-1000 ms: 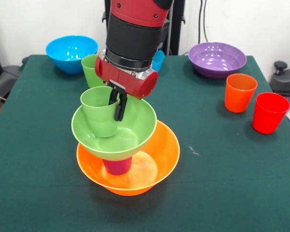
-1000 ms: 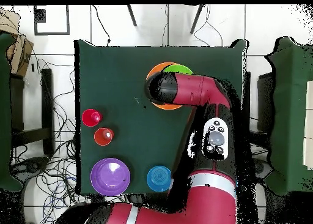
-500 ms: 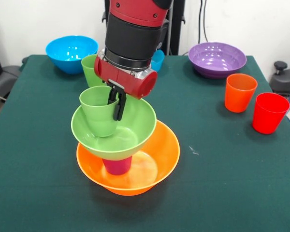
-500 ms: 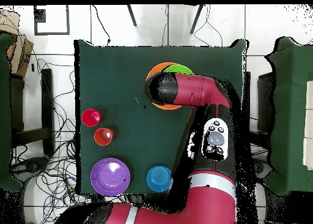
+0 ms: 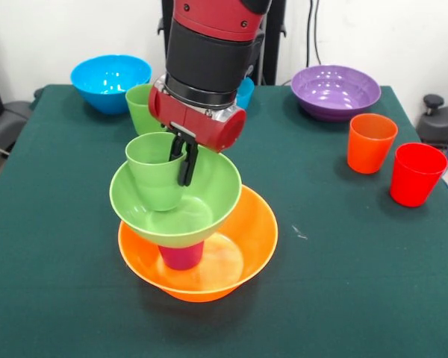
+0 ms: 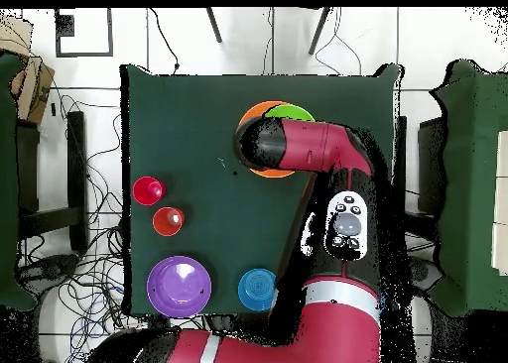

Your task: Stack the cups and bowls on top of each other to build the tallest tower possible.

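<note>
So the tower [image 5: 187, 216] sits toward the front of the dark green cloth-covered surface [image 5: 343, 283]: a big glossy orange plastic bowl [image 5: 239, 261] as the base, a magenta plastic cup [image 5: 181, 255] standing upright inside it, a lime green plastic bowl [image 5: 198, 212] perched on that cup, and a lime green tapered tumbler [image 5: 155, 179] upright in the green bowl. The upright cup makes sense as a pedestal, since it adds height instead of letting the bowls nest.

The green bowl looks tilted and shifted off-centre over the orange one, and the tumbler leans toward one side of it, so I'd call this stack a bit wobbly.

The black claw [image 5: 185, 160] comes down from the red and black arm [image 5: 209, 52] with its fingers close together at the tumbler's rim. Looks like one finger is inside the cup and one outside, pinching the wall, but I can't tell for sure if it's clamped or has let go. My guess is it's holding the tumbler there to settle it.

Spare parts are parked around the back and side: a large blue bowl [image 5: 108, 80], a second green cup [image 5: 138, 104] and a smaller blue bowl [image 5: 244, 93] partly hidden behind the arm, a wide purple bowl [image 5: 336, 91], then an orange cup [image 5: 371, 142] and a red cup [image 5: 416, 173] side by side.
</note>
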Controlling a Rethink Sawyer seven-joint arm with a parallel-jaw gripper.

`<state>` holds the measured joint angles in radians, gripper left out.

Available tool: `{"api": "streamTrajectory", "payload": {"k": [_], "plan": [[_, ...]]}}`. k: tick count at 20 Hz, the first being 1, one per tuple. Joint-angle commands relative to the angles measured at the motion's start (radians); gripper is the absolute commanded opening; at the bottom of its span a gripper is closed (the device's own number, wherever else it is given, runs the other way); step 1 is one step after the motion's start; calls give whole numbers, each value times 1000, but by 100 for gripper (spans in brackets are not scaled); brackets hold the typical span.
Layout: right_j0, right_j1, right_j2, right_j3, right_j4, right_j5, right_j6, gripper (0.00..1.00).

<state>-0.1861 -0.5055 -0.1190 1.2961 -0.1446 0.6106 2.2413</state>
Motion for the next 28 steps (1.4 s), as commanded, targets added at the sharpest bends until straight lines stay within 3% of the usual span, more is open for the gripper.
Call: {"api": "streamTrajectory", "payload": {"k": [1, 28], "plan": [[18, 5, 68, -34, 9, -38, 62, 0], [48, 36, 37, -57, 35, -50, 95, 0]]}}
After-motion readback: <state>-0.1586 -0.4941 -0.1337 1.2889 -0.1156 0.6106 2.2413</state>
